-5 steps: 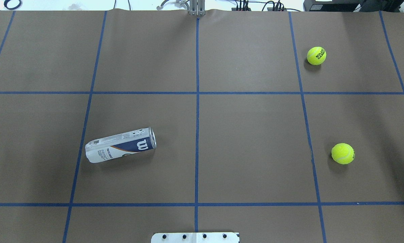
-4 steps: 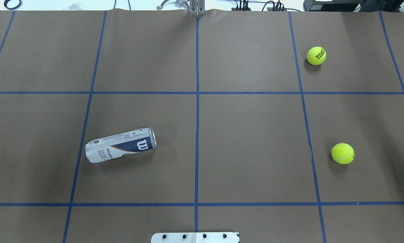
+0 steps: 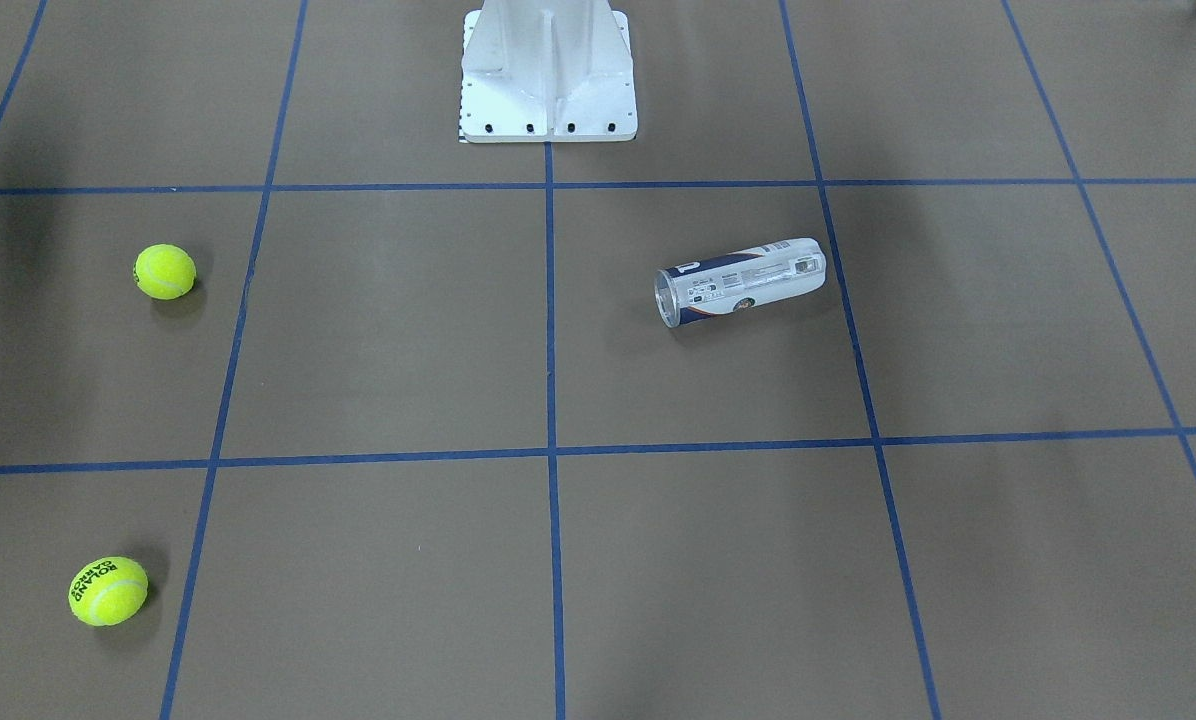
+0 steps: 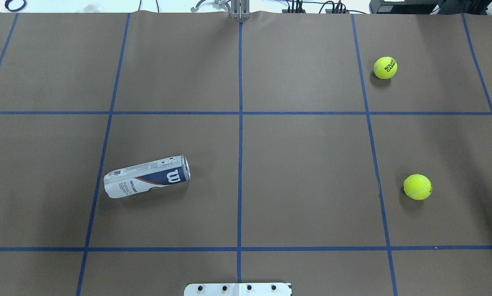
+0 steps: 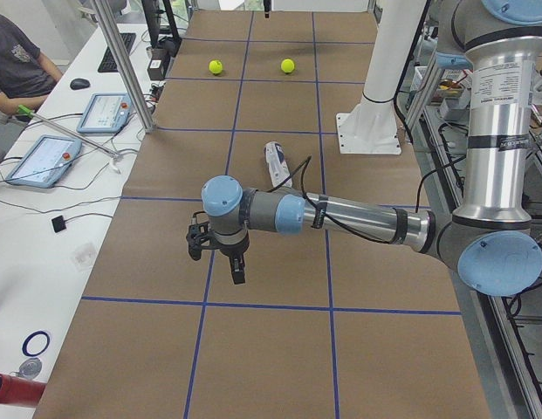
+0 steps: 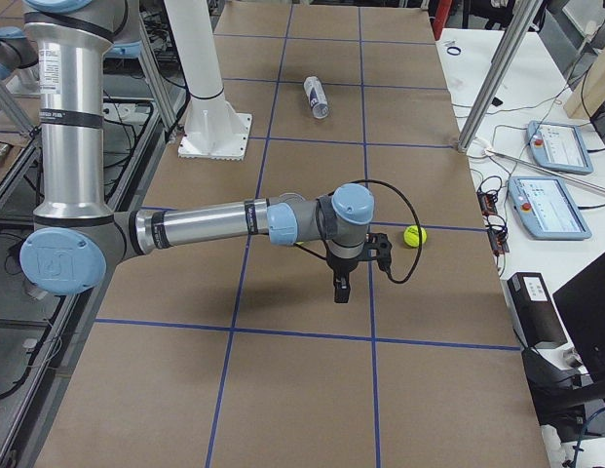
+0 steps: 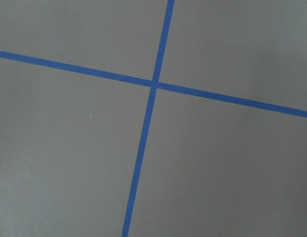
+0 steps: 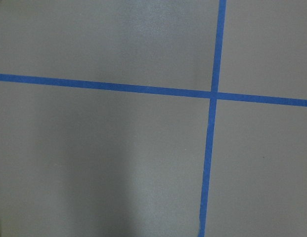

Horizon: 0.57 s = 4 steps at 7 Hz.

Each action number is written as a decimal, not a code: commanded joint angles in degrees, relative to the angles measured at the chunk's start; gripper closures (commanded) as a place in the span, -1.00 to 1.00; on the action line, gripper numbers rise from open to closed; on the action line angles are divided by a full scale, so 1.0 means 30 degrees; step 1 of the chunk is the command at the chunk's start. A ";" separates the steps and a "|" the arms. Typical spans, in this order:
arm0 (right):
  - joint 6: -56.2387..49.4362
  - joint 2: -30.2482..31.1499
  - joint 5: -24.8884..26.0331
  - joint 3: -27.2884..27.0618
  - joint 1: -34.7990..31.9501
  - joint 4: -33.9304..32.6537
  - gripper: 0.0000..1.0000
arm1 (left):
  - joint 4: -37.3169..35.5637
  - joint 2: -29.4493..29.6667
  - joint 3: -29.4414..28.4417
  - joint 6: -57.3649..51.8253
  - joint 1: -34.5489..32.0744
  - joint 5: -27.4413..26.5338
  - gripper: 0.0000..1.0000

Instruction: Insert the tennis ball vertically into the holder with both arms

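The holder (image 4: 147, 176), a clear tube with a navy and white "W" label, lies on its side on the table's left half, open end toward the centre; it also shows in the front view (image 3: 741, 281) and both side views (image 5: 276, 162) (image 6: 317, 96). Two yellow tennis balls lie on the right half, one far (image 4: 385, 68) and one near (image 4: 417, 187). My left gripper (image 5: 227, 262) hangs above the table's left end, far from the holder. My right gripper (image 6: 339, 288) hangs above the right end, near a ball (image 6: 414, 235). I cannot tell whether either is open or shut. Both wrist views show only paper and tape.
The table is covered in brown paper with a blue tape grid (image 4: 240, 113). The white robot base (image 4: 237, 289) stands at the near middle edge. Operator desks with tablets (image 5: 44, 157) and a seated person (image 5: 13, 61) flank the far side.
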<state>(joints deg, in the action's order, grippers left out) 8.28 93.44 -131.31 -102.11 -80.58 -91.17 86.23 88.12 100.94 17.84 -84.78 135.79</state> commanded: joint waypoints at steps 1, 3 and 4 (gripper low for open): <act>-0.0006 0.0230 0.0002 -0.0094 -0.0004 0.0008 -1.00 | 0.0027 -0.0017 0.0192 0.0146 0.0046 0.0001 -0.99; 0.0023 0.0317 0.0002 -0.0093 -0.0004 0.0008 -1.00 | 0.0899 0.0217 0.0453 0.0116 0.0075 0.0436 -0.99; -0.0005 0.0753 0.0002 -0.0384 -0.0033 0.0008 -1.00 | 0.1486 0.0072 0.0746 0.0203 0.0075 0.2007 -0.99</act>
<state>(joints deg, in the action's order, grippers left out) 8.30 94.61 -131.31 -102.58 -80.62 -91.14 88.55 88.53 102.22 18.26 -84.59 137.80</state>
